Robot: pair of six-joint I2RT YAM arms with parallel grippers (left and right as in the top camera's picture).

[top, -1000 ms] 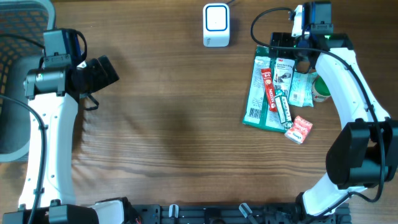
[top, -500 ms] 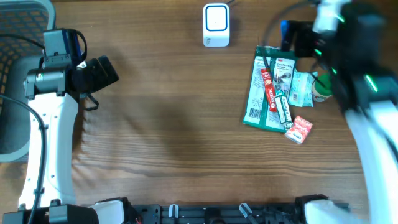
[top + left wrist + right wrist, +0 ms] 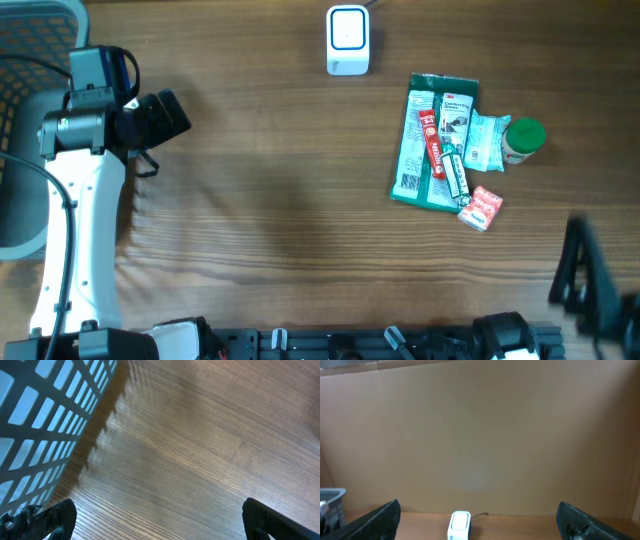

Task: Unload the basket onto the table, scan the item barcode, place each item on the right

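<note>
Seen from overhead, a grey mesh basket (image 3: 25,40) sits at the far left of the wooden table (image 3: 270,200), with the white left arm (image 3: 75,200) beside it. The left gripper (image 3: 168,116) hangs just right of the basket over bare wood, jaws spread wide and holding nothing. Its wrist view puts the black fingertips (image 3: 47,519) at the bottom corners of the frame.

Near the middle of the far edge stands the white barcode scanner (image 3: 347,40), well apart from both arms.

Right of centre lies the merchandise, untouched. A green packet (image 3: 415,165) lies flat, with a red stick pack (image 3: 432,140) and a narrow green-and-white strip (image 3: 457,178) on top. A pale sachet (image 3: 484,140) touches its right edge, a green-lidded jar (image 3: 524,138) stands just beside the sachet, and a small red box (image 3: 481,208) sits at the packet's lower right corner.

At the bottom right corner, the right arm (image 3: 590,285) shows only as a dark blur. The right gripper (image 3: 477,510), jaws wide and empty, faces the scanner and a plain tan wall (image 3: 480,435).
</note>
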